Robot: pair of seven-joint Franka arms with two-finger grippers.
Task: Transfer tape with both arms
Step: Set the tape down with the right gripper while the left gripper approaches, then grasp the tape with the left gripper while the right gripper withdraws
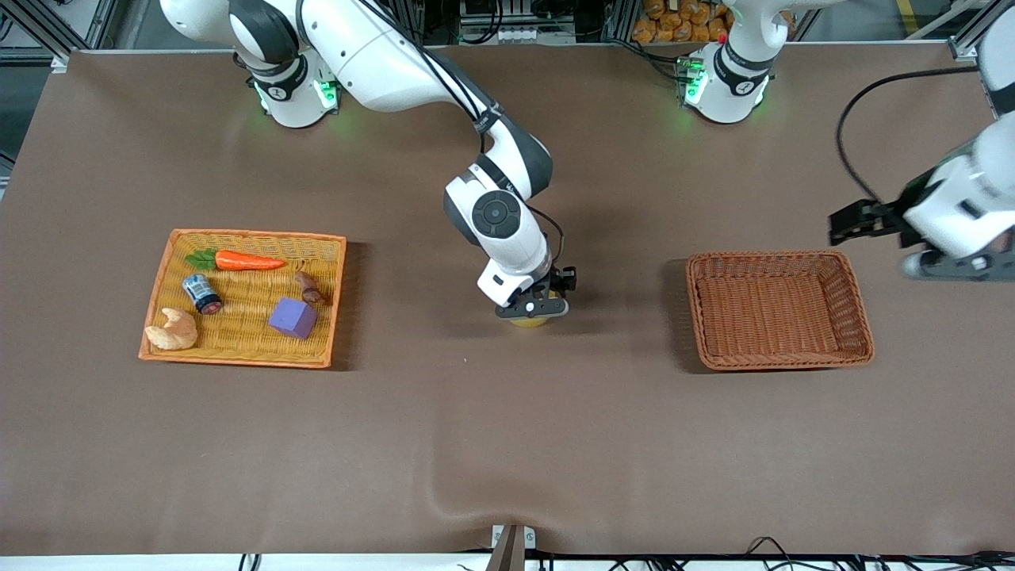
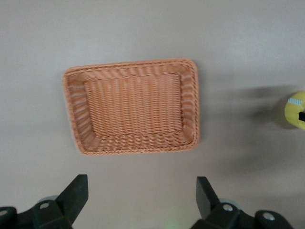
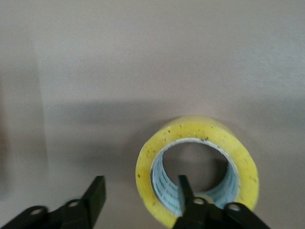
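Tape (image 1: 530,320) sits on the brown worktop (image 1: 507,444) in the front view, midway between the flat yellow tray (image 1: 158,293) and the deeper orange basket (image 1: 781,353). The right hand (image 1: 533,308) is down on top of it, so only a sliver of yellow shows under the black fingers. On the tray lie a carrot (image 1: 246,260), a small dark can (image 1: 201,293), a croissant (image 1: 173,330), a purple cube (image 1: 293,318) and a brown mushroom-like piece (image 1: 310,289). The left hand (image 1: 852,223) hangs in the air toward the left arm's end of the worktop, just beside the basket.

From the left wrist view, the left hand (image 2: 141,195) is spread wide with nothing between its fingers, looking down on the basket (image 2: 76,119); a bit of the tape (image 2: 293,110) shows at the picture's edge.

From the right wrist view, the right hand (image 3: 141,193) is open, with one finger (image 3: 187,191) reaching down inside the hole of the tape (image 3: 190,129) and the other finger (image 3: 96,196) outside the ring, apart from the yellow wall. The roll lies flat on the worktop (image 3: 143,57).
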